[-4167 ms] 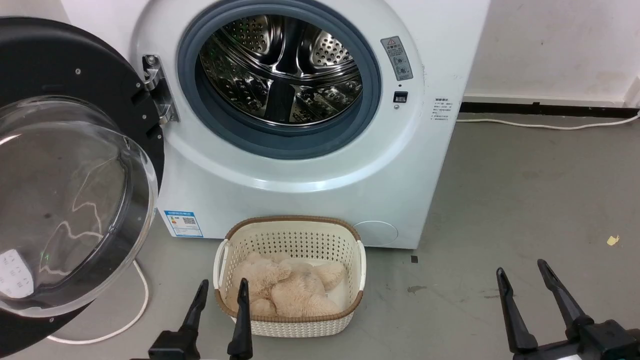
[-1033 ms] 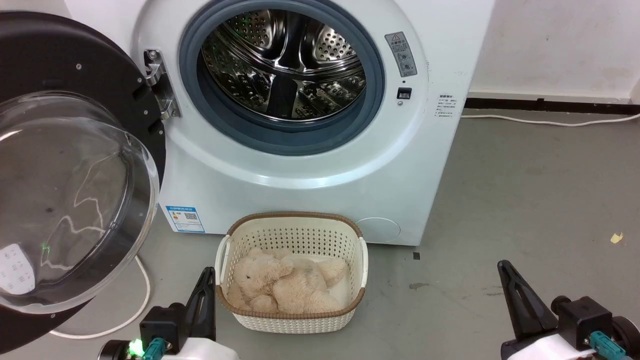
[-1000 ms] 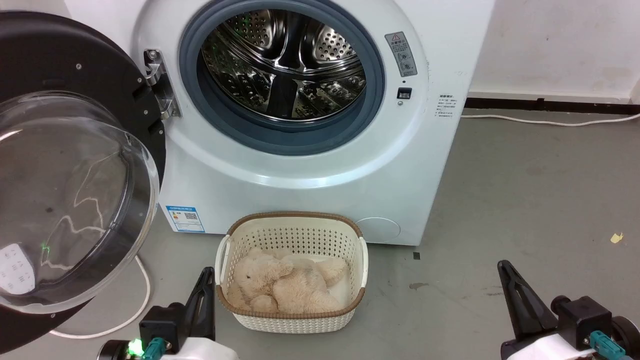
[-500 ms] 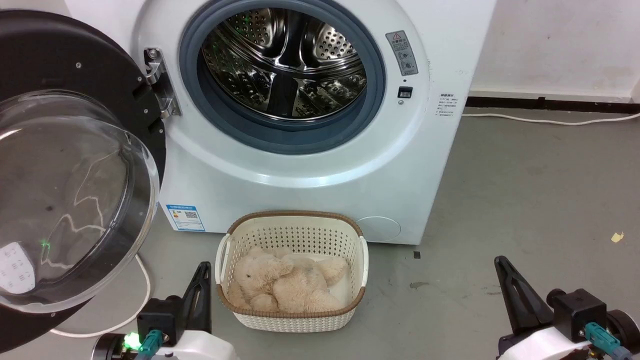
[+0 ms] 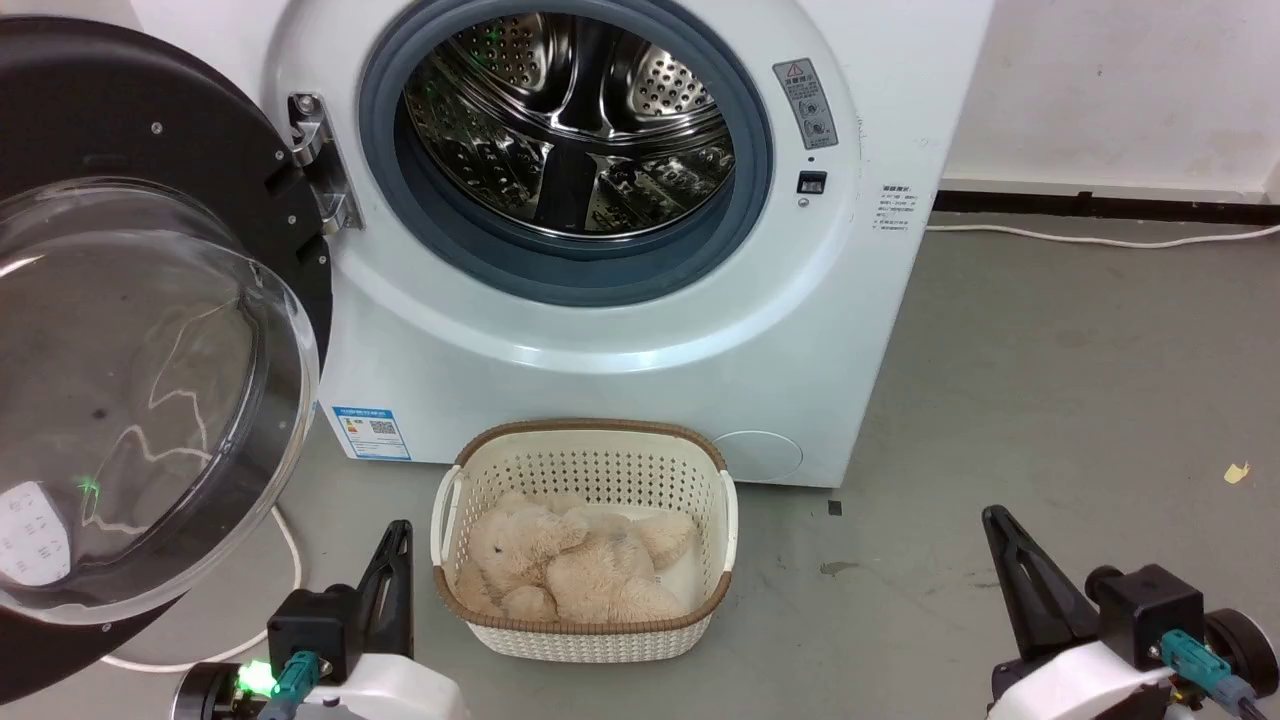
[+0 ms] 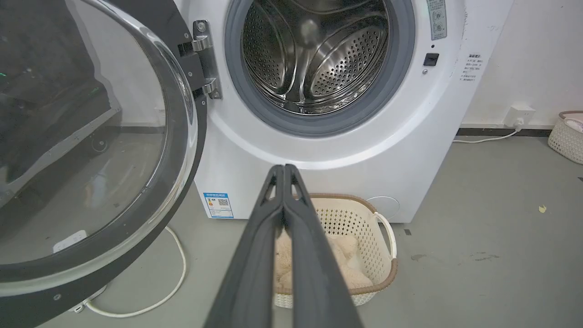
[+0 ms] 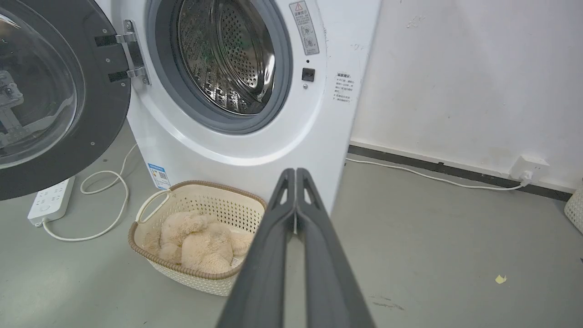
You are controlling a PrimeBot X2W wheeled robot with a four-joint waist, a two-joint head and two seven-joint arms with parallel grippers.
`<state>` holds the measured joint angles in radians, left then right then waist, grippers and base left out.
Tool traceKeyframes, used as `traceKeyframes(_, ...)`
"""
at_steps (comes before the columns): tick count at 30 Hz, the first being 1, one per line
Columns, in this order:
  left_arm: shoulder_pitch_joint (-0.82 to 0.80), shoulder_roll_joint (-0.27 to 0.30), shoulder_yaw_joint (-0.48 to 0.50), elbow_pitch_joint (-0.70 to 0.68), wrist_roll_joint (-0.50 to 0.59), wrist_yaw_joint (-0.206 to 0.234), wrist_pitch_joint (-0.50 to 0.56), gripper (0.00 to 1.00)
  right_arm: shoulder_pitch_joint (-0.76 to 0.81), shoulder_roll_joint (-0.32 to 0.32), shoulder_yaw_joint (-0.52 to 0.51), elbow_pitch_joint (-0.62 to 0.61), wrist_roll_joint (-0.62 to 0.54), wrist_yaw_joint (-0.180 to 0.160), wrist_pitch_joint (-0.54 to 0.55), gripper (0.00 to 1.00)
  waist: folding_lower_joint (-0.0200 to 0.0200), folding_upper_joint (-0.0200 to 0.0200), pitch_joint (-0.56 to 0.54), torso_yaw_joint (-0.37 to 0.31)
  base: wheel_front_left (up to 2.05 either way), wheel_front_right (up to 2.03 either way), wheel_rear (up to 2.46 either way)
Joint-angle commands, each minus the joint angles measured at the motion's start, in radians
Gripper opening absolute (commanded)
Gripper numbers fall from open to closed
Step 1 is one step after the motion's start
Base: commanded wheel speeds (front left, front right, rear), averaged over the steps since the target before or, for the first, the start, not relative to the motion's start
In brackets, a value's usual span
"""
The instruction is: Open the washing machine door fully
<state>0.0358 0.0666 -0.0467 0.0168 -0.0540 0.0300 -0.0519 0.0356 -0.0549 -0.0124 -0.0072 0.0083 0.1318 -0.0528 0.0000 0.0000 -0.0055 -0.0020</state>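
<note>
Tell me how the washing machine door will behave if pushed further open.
The washing machine door would probably swing rigidly as one piece about its metal hinge, not flex. Its thick glass bowl suggests real weight. The glossy glass looks slippery to push on.

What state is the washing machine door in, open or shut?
Open. The washing machine door is swung wide to the left on its hinge, leaving the drum opening exposed.

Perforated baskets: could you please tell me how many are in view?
2. One cream basket holding a plush toy stands before the washing machine; a second basket sits by the wall, cut off at the left wrist view's right edge. Others may be out of frame.
</note>
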Motion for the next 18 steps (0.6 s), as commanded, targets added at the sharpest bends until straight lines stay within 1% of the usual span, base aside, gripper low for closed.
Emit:
traceKeyframes(1,-0.020,-0.007,0.007,-0.005,0.011,-0.008,0.005,0.00,-0.013,0.004,0.002,0.002,-0.005,-0.001,0.006,0.00,0.0000,0.0000,0.000,0.000,0.00,0.00,0.00)
traceKeyframes(18,-0.032,-0.014,0.036,-0.014,0.043,-0.024,0.039,0.00,-0.030,0.004,0.010,0.006,-0.007,-0.001,0.040,0.00,0.0000,0.0000,0.004,0.002,0.00,0.00,0.00)
